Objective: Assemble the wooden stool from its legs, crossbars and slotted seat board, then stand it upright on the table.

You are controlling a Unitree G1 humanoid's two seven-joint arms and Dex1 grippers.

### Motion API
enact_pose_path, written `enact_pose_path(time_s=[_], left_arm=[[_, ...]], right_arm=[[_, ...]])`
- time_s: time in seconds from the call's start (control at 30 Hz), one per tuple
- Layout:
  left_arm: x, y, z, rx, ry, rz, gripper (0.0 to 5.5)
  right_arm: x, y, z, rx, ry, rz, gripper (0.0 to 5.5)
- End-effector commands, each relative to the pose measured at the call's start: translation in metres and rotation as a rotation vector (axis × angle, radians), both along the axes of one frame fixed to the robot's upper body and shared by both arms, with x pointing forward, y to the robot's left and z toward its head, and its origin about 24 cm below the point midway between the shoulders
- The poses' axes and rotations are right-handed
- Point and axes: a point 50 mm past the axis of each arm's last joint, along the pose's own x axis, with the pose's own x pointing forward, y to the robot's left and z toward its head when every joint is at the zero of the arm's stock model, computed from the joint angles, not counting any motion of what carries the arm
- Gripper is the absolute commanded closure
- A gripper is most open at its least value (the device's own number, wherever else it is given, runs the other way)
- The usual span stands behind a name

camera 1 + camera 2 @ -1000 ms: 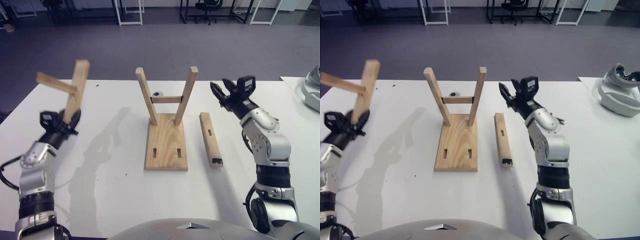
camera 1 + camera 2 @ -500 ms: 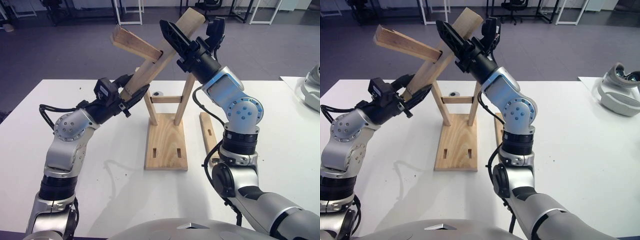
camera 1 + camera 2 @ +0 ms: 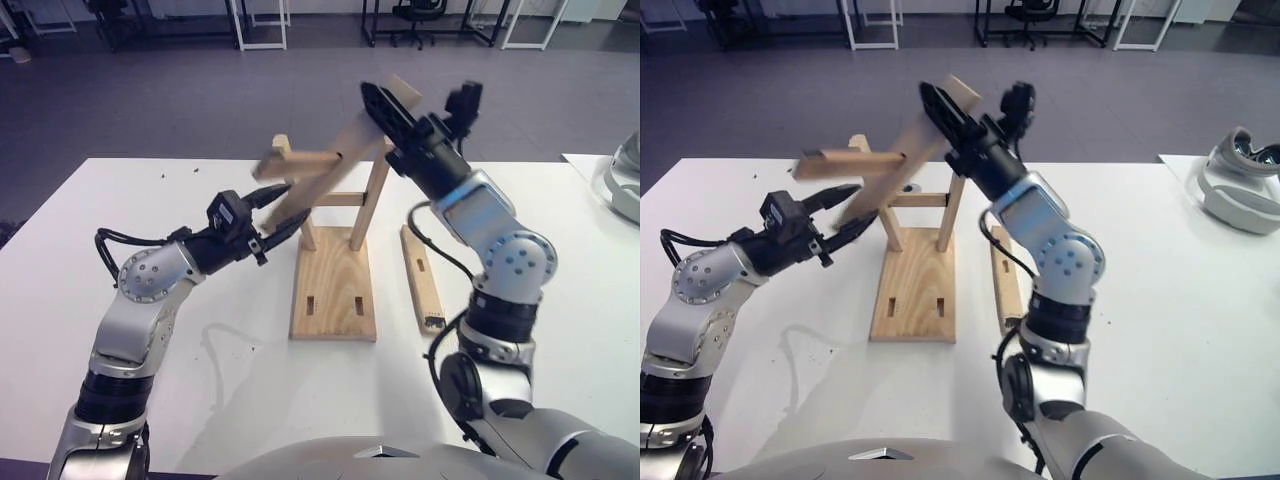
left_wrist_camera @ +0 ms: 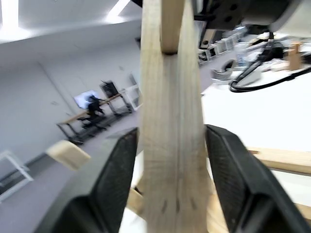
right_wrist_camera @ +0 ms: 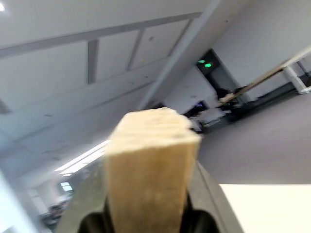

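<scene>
Seat board (image 3: pixel 333 290), slotted, lying flat on the white table (image 3: pixel 110 210) at mid-scene, its long axis running near to far. Two open slots (image 3: pixel 310 303) at its near end. Left standing leg (image 3: pixel 306 232) and right standing leg (image 3: pixel 368 215), both planted in the board's far end and splayed apart toward their tops. They are joined partway up by a fixed crossbar (image 3: pixel 335 199). Loose leg (image 3: pixel 421 278), lying flat on the table just to the right of the board and apart from it, roughly parallel to it. Held leg (image 3: pixel 358 138), raised in the air above and in front of the standing pair, slanting from lower left to upper right. Second crossbar (image 3: pixel 300 163), seated in the held leg's side and projecting to the left, with its free end in the air. Left gripper (image 3: pixel 272 210), opening around the lower end of the held leg. In the left wrist view its black fingers (image 4: pixel 114 189) stand on either side of the wood. Right gripper (image 3: pixel 388 105), closed around the upper end of the same leg. In the right wrist view the cut end (image 5: pixel 150 155) of the leg sits between its dark fingers (image 5: pixel 85 208). White headset (image 3: pixel 1238 195), resting at the far right edge of the scene, well apart from the stool parts.
</scene>
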Motion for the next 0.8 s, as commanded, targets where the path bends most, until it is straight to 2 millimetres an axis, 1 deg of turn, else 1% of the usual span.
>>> enact_pose_path(time_s=[0.03, 0.07, 0.1, 0.2, 0.3, 0.37, 0.47, 0.53, 0.63, 0.73, 0.8], left_arm=[[-0.017, 0.011, -0.039, -0.017, 0.173, 0.117, 2.34], [-0.021, 0.016, -0.048, -0.019, 0.205, 0.156, 2.18], [-0.025, 0.021, -0.056, -0.006, 0.232, 0.202, 2.05], [-0.029, 0.036, -0.085, 0.084, 0.315, 0.335, 1.6], [-0.035, 0.039, -0.119, 0.2, 0.439, 0.382, 1.57], [-0.038, 0.037, -0.132, 0.232, 0.494, 0.392, 1.57], [-0.042, 0.03, -0.148, 0.283, 0.573, 0.374, 1.57], [-0.045, 0.025, -0.152, 0.302, 0.6, 0.357, 1.57], [-0.046, 0.016, -0.15, 0.292, 0.607, 0.326, 1.57], [-0.047, 0.007, -0.145, 0.269, 0.605, 0.3, 1.57], [-0.048, 0.001, -0.139, 0.249, 0.603, 0.276, 1.57]], right_arm=[[-0.056, -0.062, -0.065, -0.135, 0.189, -0.345, 4.47], [-0.068, -0.067, -0.073, -0.153, 0.224, -0.379, 4.47], [-0.075, -0.066, -0.078, -0.159, 0.25, -0.384, 4.47], [-0.087, -0.068, -0.087, -0.155, 0.306, -0.408, 4.47], [-0.088, -0.071, -0.09, -0.163, 0.334, -0.441, 4.47], [-0.086, -0.069, -0.093, -0.155, 0.362, -0.461, 4.47], [-0.084, -0.065, -0.094, -0.094, 0.398, -0.47, 4.47], [-0.084, -0.064, -0.093, -0.072, 0.406, -0.46, 4.47], [-0.084, -0.063, -0.093, -0.083, 0.413, -0.452, 4.47], [-0.087, -0.065, -0.096, -0.208, 0.419, -0.478, 4.47], [-0.088, -0.074, -0.094, -0.277, 0.415, -0.556, 4.47]])
